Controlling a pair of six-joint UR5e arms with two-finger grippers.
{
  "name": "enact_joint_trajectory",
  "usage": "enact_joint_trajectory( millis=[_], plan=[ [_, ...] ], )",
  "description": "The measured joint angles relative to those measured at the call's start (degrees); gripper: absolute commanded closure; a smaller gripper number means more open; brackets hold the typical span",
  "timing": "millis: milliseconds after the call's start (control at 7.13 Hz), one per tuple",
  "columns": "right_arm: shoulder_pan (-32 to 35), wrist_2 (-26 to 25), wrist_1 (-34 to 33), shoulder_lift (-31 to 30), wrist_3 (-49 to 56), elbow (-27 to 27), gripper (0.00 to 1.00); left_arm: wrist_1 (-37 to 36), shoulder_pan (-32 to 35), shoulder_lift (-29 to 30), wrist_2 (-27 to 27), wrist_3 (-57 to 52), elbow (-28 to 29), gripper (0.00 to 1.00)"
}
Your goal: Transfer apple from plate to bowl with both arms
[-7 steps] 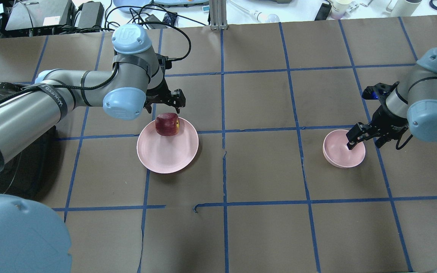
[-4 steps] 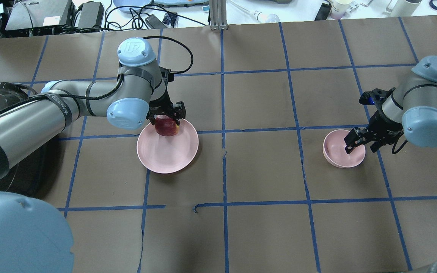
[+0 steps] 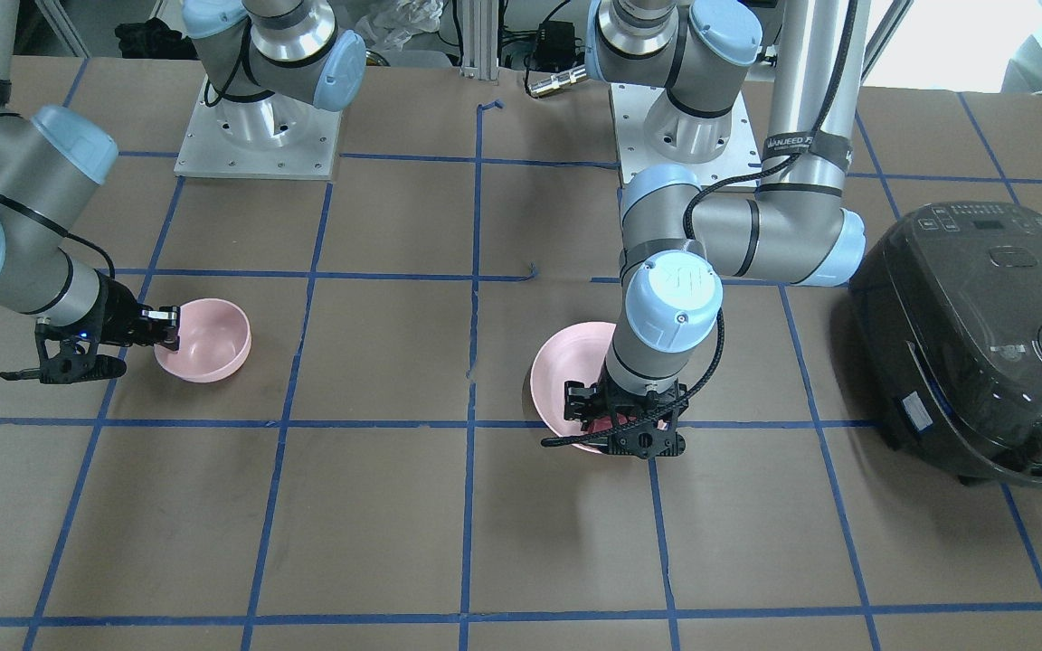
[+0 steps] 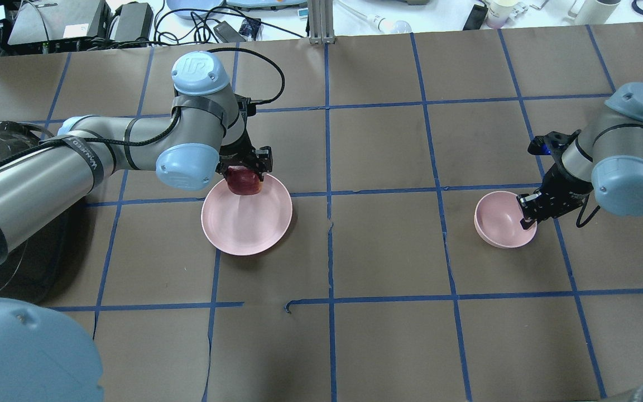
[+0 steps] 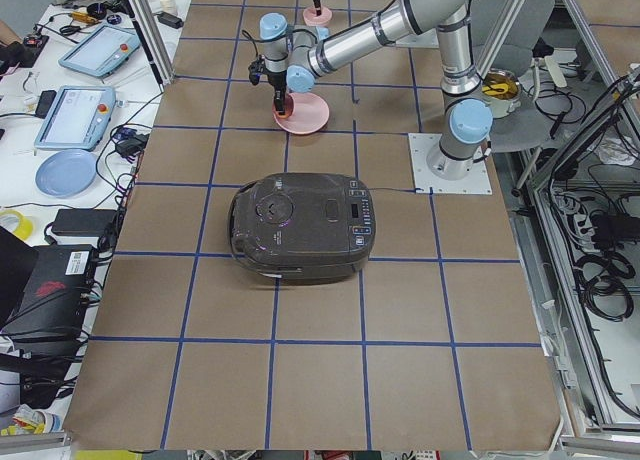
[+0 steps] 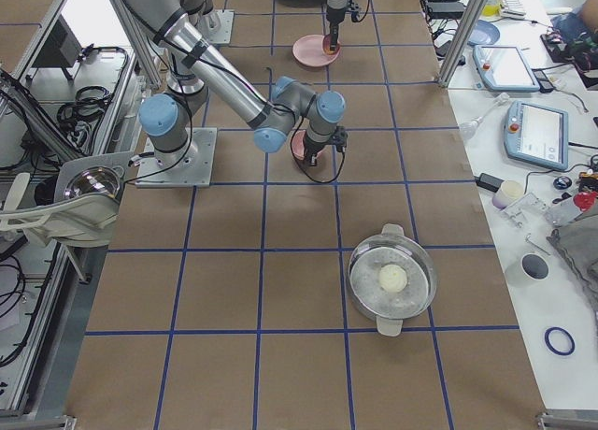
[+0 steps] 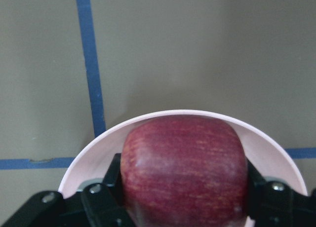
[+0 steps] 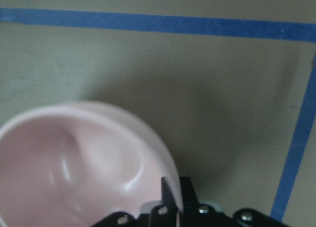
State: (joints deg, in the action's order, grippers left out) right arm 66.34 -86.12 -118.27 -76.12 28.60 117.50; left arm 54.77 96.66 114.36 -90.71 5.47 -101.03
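The dark red apple (image 4: pixel 243 181) sits at the far rim of the pink plate (image 4: pixel 246 223). My left gripper (image 4: pixel 244 172) is down over it, a finger pressed on each side. In the left wrist view the apple (image 7: pixel 185 168) fills the space between the black fingers (image 7: pixel 106 195), above the plate's rim (image 7: pixel 276 148). The small pink bowl (image 4: pixel 500 220) stands on the right side of the table. My right gripper (image 4: pixel 525 218) is pinched on its right rim. The right wrist view shows the bowl (image 8: pixel 74 163) with the rim between the gripper's (image 8: pixel 176 202) nearly closed fingers.
A black rice cooker (image 3: pixel 973 334) stands on the robot's left, beside the left arm. A metal pot (image 6: pixel 392 279) with a white knob on its lid stands at the right end of the table. Cables and devices lie beyond the far edge.
My left gripper came down over the apple and closed on it. My right gripper came down over the bowl's right rim and closed there.
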Motion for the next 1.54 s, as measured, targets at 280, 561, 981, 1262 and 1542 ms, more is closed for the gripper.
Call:
enact_joint_trajectory(
  millis=[280,561,981,1262,1542],
  plan=[
    [1.17,2.70,2.07,-0.60,-1.53,-1.35,1.00,0.52,-0.02,-1.82,-0.10,0.16,0.32,0.97],
    [6.12,6.30,6.89,-0.73,-10.98,-3.69,1.00,2.52,-0.10,-3.24,-0.14,0.22,1.84,0.99],
    [18.87,8.77,7.61,-0.17,-28.26,-4.02,1.00,7.56,-0.40,-4.69,-0.17,-0.09,4.80,0.99],
    [21.29,11.12,6.49,0.66,-32.27,-3.87,1.00,8.28,-0.80,-5.01,-0.76,-0.51,5.02,1.00],
    [21.60,10.96,4.86,2.15,-32.75,-3.76,0.67,8.31,-0.92,-4.81,-2.18,-1.16,5.03,1.00]
  ],
)
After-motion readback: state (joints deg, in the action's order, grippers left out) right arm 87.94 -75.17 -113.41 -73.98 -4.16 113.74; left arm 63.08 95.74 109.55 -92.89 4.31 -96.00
